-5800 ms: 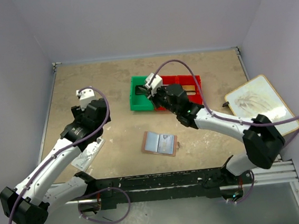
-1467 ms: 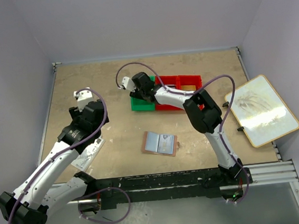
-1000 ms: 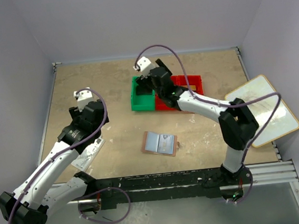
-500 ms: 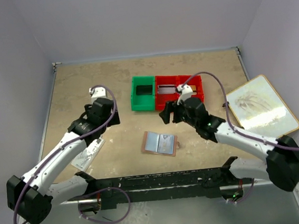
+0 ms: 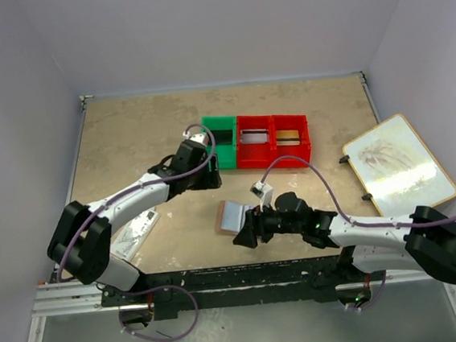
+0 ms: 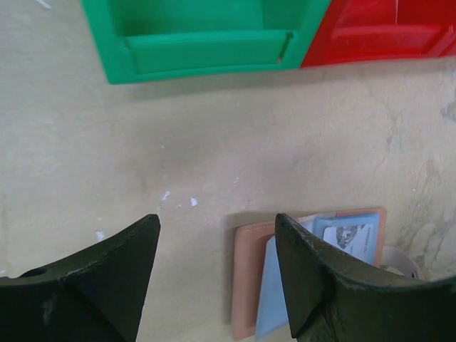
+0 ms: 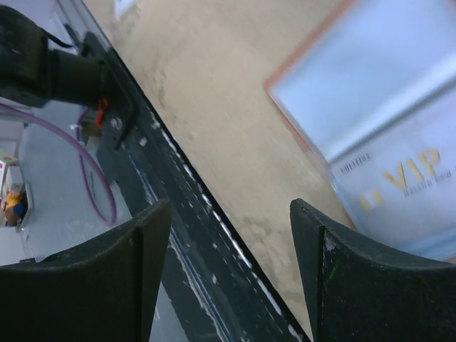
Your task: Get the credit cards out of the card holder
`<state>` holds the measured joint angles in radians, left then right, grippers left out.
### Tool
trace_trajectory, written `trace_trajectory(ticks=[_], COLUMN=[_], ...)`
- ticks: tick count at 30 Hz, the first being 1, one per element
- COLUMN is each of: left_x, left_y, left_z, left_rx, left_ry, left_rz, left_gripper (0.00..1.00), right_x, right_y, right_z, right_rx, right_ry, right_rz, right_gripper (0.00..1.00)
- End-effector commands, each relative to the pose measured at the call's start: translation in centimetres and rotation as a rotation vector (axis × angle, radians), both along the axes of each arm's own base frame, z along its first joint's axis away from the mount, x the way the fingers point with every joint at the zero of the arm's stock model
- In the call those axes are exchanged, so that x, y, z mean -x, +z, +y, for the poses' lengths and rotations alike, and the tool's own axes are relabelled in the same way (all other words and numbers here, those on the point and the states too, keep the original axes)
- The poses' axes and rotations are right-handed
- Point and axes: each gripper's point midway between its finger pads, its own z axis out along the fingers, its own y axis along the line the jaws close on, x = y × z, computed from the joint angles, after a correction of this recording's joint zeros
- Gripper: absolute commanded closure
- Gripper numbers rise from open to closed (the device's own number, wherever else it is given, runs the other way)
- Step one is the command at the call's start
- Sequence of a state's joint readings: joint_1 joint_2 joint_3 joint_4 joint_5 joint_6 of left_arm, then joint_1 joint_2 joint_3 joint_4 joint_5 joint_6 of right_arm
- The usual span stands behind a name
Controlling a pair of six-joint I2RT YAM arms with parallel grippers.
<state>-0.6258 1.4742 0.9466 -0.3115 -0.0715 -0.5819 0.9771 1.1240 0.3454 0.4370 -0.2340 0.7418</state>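
The card holder (image 5: 232, 216) lies open on the table, reddish-brown rim around a light blue lining (image 6: 274, 285). A card with a small picture (image 6: 349, 239) sits in its pocket. In the right wrist view a pale card printed "VIP" (image 7: 406, 182) lies on the blue lining (image 7: 370, 71). My left gripper (image 5: 206, 175) hovers just behind and left of the holder, open (image 6: 216, 221) with only bare table between its fingers. My right gripper (image 5: 245, 234) is low at the holder's near edge, covering part of it, open (image 7: 231, 206) and holding nothing.
A green bin (image 5: 221, 142) and two joined red bins (image 5: 272, 141) stand behind the holder. A framed white board (image 5: 397, 167) lies at the right edge. A white packet (image 5: 133, 233) lies at the left. The black rail (image 7: 178, 235) runs along the near table edge.
The right arm swung from the bins down to the holder's near edge. The left arm reached right toward the holder. The left jaws narrowed slightly; the right jaws opened.
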Motion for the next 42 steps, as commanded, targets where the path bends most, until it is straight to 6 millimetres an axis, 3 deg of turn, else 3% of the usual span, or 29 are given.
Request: trace_trajectory(ticks=[1,5,9,13,24,32,42], left_x=[-0.7,-0.2,-0.2,-0.1,3.7,7.3,9.6], left_y=[1.5,0.3,-1.6,-2.7,-6.2,-6.1,-5.5], left_z=[-5.2,-7.5,-7.6,-7.3,-5.8,-5.9,-4.7], left_rx=[0.078,-0.003,-0.092,-0.118,-0.108,0.014,0.037], left_ry=[-0.124,-0.207,-0.229,-0.242,-0.265,-0.255,-0.226], left_rz=[-0.063,-0.082,-0.073,-0.065,0.024,0.033,0.024], left_gripper=[0.37,0.38,0.40,0.40,0.45,0.48,0.51], right_x=[1.4,2.5,1.4,-0.5,-6.1,-8.6,-10.9], right_y=[-1.7,-3.3,-6.2,-7.5,-7.4,-6.7,-5.7], right_z=[-0.7,-1.2,-3.3,-5.0,-7.6,-7.2,-7.5], right_rx=[-0.019,0.011,0.134,0.199,0.150,0.197,0.254], right_ry=[-0.004,0.021,-0.173,-0.358,-0.521,-0.525,-0.590], right_rz=[0.070,0.127,0.235,0.255,0.251,0.217,0.168], right_gripper=[0.30,0.30,0.28,0.26,0.24,0.23,0.19])
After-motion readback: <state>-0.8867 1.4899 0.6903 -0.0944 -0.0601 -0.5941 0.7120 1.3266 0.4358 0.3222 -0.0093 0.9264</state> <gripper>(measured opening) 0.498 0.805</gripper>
